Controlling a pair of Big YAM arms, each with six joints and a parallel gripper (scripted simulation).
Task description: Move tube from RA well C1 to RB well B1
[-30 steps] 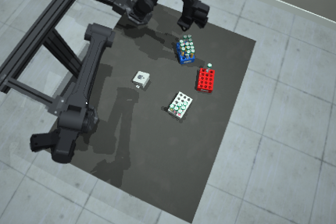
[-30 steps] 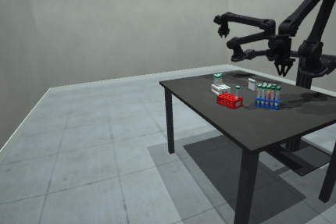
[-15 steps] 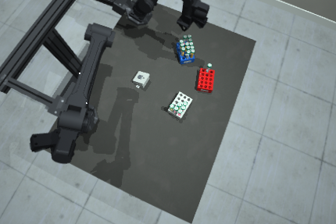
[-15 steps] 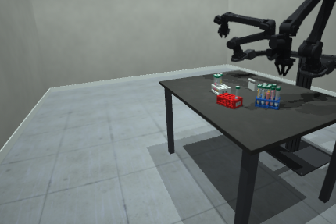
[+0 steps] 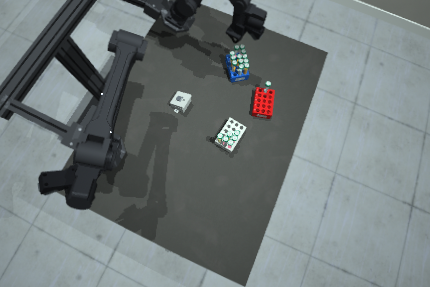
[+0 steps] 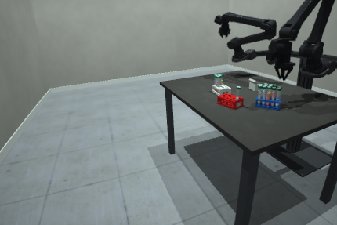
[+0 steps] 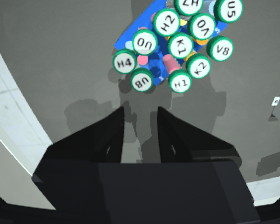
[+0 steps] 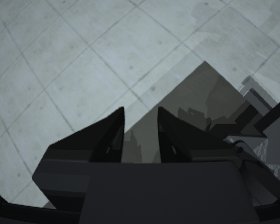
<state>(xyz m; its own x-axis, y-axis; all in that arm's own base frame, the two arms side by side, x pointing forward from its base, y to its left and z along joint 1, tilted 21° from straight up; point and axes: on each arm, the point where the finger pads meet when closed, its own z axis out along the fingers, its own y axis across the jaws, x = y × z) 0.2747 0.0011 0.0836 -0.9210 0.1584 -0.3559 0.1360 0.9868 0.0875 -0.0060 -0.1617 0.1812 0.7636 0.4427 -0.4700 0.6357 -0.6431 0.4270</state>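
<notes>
Blue rack RA holds a cluster of green-rimmed tubes with white labelled caps; caps hide most wells, and I cannot pick out C1. White rack RB has several capped tubes at one end and open wells at the other. My left gripper is partly open with nothing between its fingers, above the table beside RA, clear of the caps. My right gripper is partly open and empty, high over the floor beyond the table's far side from RA.
A red rack stands between RA and RB, towards the outer table edge, with one capped tube at its end. The white button box stands nearer the arm bases. Whether its lamp is lit cannot be told.
</notes>
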